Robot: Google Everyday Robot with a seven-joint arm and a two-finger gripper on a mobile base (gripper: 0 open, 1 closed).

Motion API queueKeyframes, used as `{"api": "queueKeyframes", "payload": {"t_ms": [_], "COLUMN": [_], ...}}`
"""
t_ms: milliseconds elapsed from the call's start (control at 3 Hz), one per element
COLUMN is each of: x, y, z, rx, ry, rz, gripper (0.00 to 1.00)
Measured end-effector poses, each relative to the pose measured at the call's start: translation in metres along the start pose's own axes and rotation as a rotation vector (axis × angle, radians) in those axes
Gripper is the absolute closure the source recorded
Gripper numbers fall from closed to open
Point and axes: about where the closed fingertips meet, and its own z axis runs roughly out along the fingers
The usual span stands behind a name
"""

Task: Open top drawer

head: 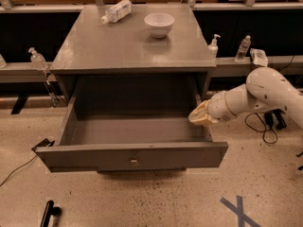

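The top drawer (132, 156) is a wide dull grey drawer with a flat front panel and one small round knob (134, 162). It stands pulled far out of the grey cabinet (132, 46), and its inside looks empty. My gripper (199, 115), with pale tan fingers on a white arm (265, 93), is at the drawer's right side wall, nearer its front right corner. It holds nothing that I can see.
A white bowl (159, 24) and a lying plastic bottle (116, 11) are on the cabinet top. Small bottles (214, 45) stand on a ledge behind. Cables (265, 126) lie on the floor at right, blue tape (239, 212) at bottom right.
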Motion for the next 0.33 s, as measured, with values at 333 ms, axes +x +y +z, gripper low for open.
{"api": "queueKeyframes", "payload": {"t_ms": [333], "x": [-0.0035], "y": [-0.0208], "z": [-0.0107], "rx": [0.052], "ry": [-0.034], "rz": [-0.013], "gripper": [0.88]}}
